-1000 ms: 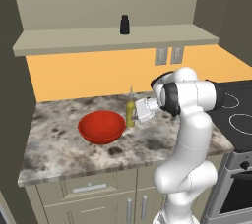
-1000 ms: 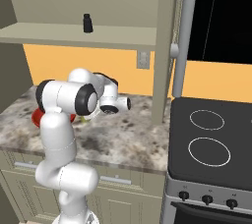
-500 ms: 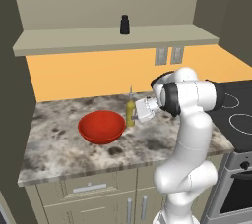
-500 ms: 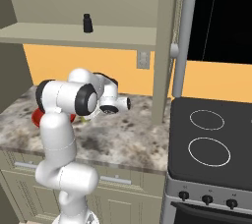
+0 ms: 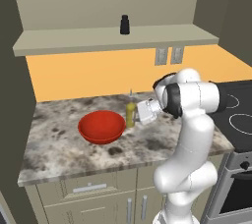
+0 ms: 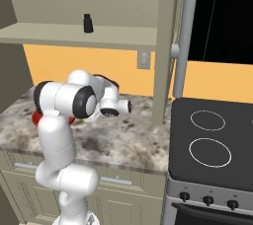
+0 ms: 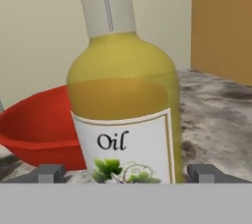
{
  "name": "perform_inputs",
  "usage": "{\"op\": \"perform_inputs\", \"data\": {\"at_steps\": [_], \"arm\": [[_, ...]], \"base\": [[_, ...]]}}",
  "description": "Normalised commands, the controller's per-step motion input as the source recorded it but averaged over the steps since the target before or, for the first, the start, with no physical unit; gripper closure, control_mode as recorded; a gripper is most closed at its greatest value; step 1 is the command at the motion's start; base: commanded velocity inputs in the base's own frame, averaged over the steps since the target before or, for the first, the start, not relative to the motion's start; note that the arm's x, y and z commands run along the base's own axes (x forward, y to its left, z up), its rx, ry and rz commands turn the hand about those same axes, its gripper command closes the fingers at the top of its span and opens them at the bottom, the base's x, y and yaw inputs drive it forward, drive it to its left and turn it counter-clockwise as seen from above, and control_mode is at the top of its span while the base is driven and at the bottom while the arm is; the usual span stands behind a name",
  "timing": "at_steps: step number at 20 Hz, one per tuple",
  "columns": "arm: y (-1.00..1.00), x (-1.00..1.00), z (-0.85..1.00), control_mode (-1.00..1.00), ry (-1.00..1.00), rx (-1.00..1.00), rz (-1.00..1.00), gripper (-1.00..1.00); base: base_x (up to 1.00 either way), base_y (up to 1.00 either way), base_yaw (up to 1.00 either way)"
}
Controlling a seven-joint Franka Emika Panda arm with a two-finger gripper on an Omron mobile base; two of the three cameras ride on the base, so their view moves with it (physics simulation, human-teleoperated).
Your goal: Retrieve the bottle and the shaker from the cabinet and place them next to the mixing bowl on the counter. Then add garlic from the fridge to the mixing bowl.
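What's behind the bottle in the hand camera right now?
Behind the bottle sits the red mixing bowl on the speckled counter, with a pale wall beyond. The bottle covers the bowl's right side, so that part cannot be seen.

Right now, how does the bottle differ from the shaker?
The bottle is yellow with a clear neck; the shaker is black. The bottle stands on the counter beside the bowl; the shaker stands up on the cabinet shelf. The bottle has the gripper at its side; the shaker stands alone. Both are upright.
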Motion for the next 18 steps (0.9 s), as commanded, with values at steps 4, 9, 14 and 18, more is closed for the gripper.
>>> {"op": "perform_inputs", "data": {"at_steps": [4, 9, 14, 18], "arm": [[-0.22, -0.06, 0.0, -1.0, 0.0, 0.0, -0.11, -1.0], [-0.16, 0.0, 0.16, -1.0, 0.0, 0.03, -0.15, -1.0], [-0.07, -0.09, 0.38, -1.0, 0.0, 0.05, -0.15, -1.0], [0.0, -0.25, 0.45, -1.0, 0.0, 0.03, -0.16, -1.0]], "base": [[0.0, 0.0, 0.0], [0.0, 0.0, 0.0], [0.0, 0.0, 0.0], [0.0, 0.0, 0.0]]}}
